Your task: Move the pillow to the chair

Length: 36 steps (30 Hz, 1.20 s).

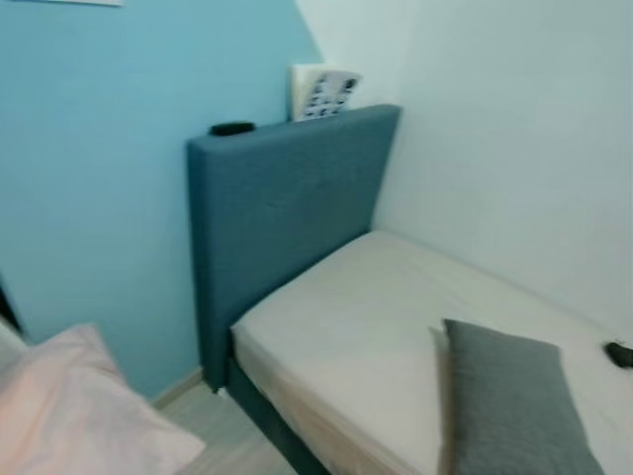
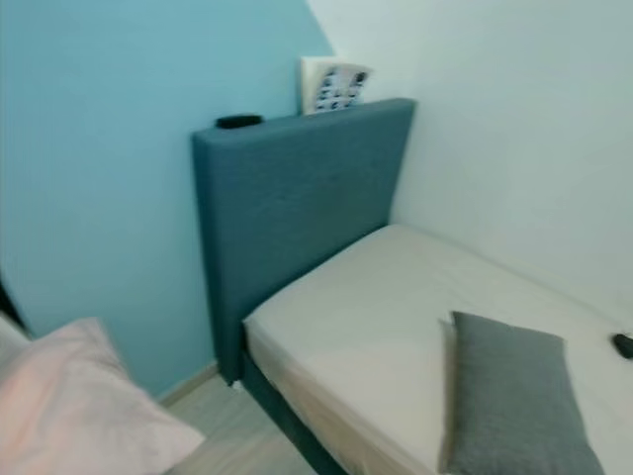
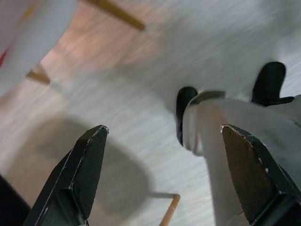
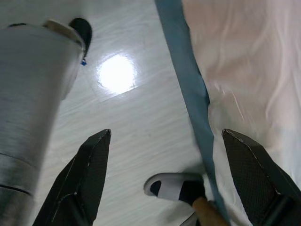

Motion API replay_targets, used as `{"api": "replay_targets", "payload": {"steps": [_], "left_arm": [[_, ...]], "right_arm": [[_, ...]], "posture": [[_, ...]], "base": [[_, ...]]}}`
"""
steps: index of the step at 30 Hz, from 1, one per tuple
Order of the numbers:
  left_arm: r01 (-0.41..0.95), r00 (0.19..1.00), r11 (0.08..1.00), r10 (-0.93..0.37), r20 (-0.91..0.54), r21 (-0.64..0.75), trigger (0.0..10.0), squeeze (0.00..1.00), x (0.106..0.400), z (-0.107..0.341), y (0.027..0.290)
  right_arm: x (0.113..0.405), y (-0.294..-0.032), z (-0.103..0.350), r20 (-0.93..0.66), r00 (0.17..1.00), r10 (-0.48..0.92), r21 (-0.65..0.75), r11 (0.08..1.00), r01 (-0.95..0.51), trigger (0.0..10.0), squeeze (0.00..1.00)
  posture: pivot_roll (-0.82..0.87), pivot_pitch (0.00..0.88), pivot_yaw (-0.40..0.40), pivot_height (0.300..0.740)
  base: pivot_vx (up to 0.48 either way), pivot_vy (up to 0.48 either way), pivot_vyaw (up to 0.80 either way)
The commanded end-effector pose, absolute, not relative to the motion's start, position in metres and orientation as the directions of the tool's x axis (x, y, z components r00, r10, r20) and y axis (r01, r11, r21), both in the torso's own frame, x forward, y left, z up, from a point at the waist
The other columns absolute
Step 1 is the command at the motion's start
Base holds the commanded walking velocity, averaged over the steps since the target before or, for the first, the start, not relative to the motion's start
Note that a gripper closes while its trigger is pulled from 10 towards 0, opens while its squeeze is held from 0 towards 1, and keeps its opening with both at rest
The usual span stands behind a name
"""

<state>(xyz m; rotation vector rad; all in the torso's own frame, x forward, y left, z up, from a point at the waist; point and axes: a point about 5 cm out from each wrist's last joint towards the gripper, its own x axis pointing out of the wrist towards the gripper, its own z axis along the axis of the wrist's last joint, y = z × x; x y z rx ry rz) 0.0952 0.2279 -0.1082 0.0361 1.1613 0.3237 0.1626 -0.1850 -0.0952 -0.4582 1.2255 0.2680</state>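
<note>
A grey pillow (image 1: 514,406) lies flat on the cream mattress (image 1: 366,317), towards the near right of the bed. A pale pink pillow (image 1: 69,406) fills the lower left corner; what it rests on is hidden. My left gripper (image 3: 163,128) hangs open over the pale wood floor with nothing between its fingers. A white rounded seat on slim wooden legs (image 3: 33,33) shows beside it, blurred. My right gripper (image 4: 165,134) is open too, high over the floor beside the bed's teal base (image 4: 188,89).
The teal headboard (image 1: 277,218) stands against a blue wall, carrying a small black object (image 1: 231,128) and a white patterned item (image 1: 323,92). A small black thing (image 1: 619,353) lies on the mattress at the far right. A person's white-and-black shoe (image 4: 176,186) is by the bed.
</note>
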Motion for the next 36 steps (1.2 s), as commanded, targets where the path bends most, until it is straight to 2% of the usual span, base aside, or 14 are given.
{"api": "replay_targets", "payload": {"steps": [1, 7, 11, 17, 19, 20, 21, 22, 25, 26, 30, 33, 34, 36], "left_arm": [[-0.211, 0.357, 0.961, 0.244, -0.902, 0.177, 10.0, 0.00, 0.094, -0.110, 0.219], [-0.209, 0.361, 0.962, 0.241, -0.901, 0.173, 10.0, 0.00, 0.095, -0.110, 0.218], [-0.203, 0.370, 0.964, 0.238, -0.898, 0.173, 10.0, 0.00, 0.099, -0.109, 0.218], [-0.194, 0.372, 0.966, 0.235, -0.898, 0.173, 10.0, 0.00, 0.100, -0.109, 0.218], [-0.200, 0.379, 0.965, 0.237, -0.894, 0.171, 10.0, 0.00, 0.102, -0.109, 0.217], [-0.200, 0.379, 0.965, 0.237, -0.894, 0.171, 10.0, 0.00, 0.102, -0.109, 0.217], [-0.201, 0.378, 0.964, 0.241, -0.894, 0.175, 10.0, 0.00, 0.101, -0.109, 0.219], [-0.201, 0.378, 0.964, 0.241, -0.894, 0.175, 10.0, 0.00, 0.101, -0.109, 0.219], [-0.194, 0.370, 0.964, 0.243, -0.897, 0.181, 10.0, 0.00, 0.099, -0.109, 0.220], [-0.194, 0.370, 0.964, 0.243, -0.897, 0.181, 10.0, 0.00, 0.099, -0.109, 0.220], [-0.190, 0.366, 0.965, 0.242, -0.899, 0.183, 10.0, 0.00, 0.097, -0.109, 0.220], [-0.193, 0.370, 0.964, 0.244, -0.896, 0.183, 10.0, 0.00, 0.099, -0.109, 0.220], [-0.193, 0.370, 0.964, 0.244, -0.896, 0.183, 10.0, 0.00, 0.099, -0.109, 0.220], [-0.197, 0.376, 0.963, 0.245, -0.894, 0.182, 10.0, 0.00, 0.101, -0.108, 0.220]], "right_arm": [[0.162, -0.187, -0.095, -0.946, 0.321, -0.050, -0.198, 0.872, -0.448, 10.0, 0.00], [0.164, -0.187, -0.094, -0.943, 0.328, -0.050, -0.203, 0.869, -0.451, 10.0, 0.00], [0.196, -0.168, -0.082, -0.905, 0.424, 0.022, -0.214, 0.840, -0.499, 10.0, 0.00], [0.218, -0.153, -0.070, -0.872, 0.481, 0.085, -0.225, 0.805, -0.549, 10.0, 0.00], [0.292, -0.124, -0.014, -0.689, 0.693, 0.214, -0.200, 0.862, -0.465, 10.0, 0.00], [0.292, -0.124, -0.014, -0.689, 0.693, 0.214, -0.200, 0.862, -0.465, 10.0, 0.00], [0.347, -0.107, 0.053, -0.466, 0.831, 0.304, -0.148, 0.899, -0.412, 10.0, 0.00], [0.347, -0.107, 0.053, -0.466, 0.831, 0.304, -0.148, 0.899, -0.412, 10.0, 0.00], [0.395, -0.089, 0.155, -0.165, 0.912, 0.375, -0.153, 0.904, -0.399, 10.0, 0.00], [0.395, -0.089, 0.155, -0.165, 0.912, 0.375, -0.153, 0.904, -0.399, 10.0, 0.00], [0.413, -0.076, 0.249, 0.092, 0.906, 0.414, -0.231, 0.893, -0.385, 10.0, 0.00], [0.396, -0.051, 0.375, 0.410, 0.773, 0.485, -0.350, 0.866, -0.357, 10.0, 0.00], [0.396, -0.051, 0.375, 0.410, 0.773, 0.485, -0.350, 0.866, -0.357, 10.0, 0.00], [0.369, -0.034, 0.435, 0.550, 0.637, 0.540, -0.397, 0.840, -0.369, 10.0, 0.00]], "posture": [[0.13, 0.000, -0.114, 0.740], [0.13, 0.000, -0.116, 0.740], [0.11, 0.001, -0.109, 0.740], [0.11, 0.008, -0.110, 0.740], [0.12, 0.018, -0.114, 0.740], [0.12, 0.018, -0.114, 0.740], [0.11, 0.021, -0.109, 0.740], [0.11, 0.021, -0.109, 0.740], [0.10, 0.022, -0.101, 0.740], [0.10, 0.022, -0.101, 0.740], [0.09, 0.027, -0.101, 0.740], [0.09, 0.038, -0.110, 0.740], [0.09, 0.038, -0.110, 0.740], [0.09, 0.048, -0.119, 0.740]], "base": [[0.000, 0.000, -0.74], [0.000, 0.000, -0.74], [0.000, 0.000, -0.74], [0.000, 0.000, -0.61], [0.000, 0.000, 0.00], [0.000, 0.000, 0.00], [0.000, 0.000, 0.00], [0.000, 0.000, 0.00], [0.000, 0.000, 0.00], [0.000, 0.000, 0.00], [0.000, 0.000, 0.00], [0.000, 0.000, 0.00], [0.000, 0.000, 0.00], [0.000, 0.000, 0.00]]}}
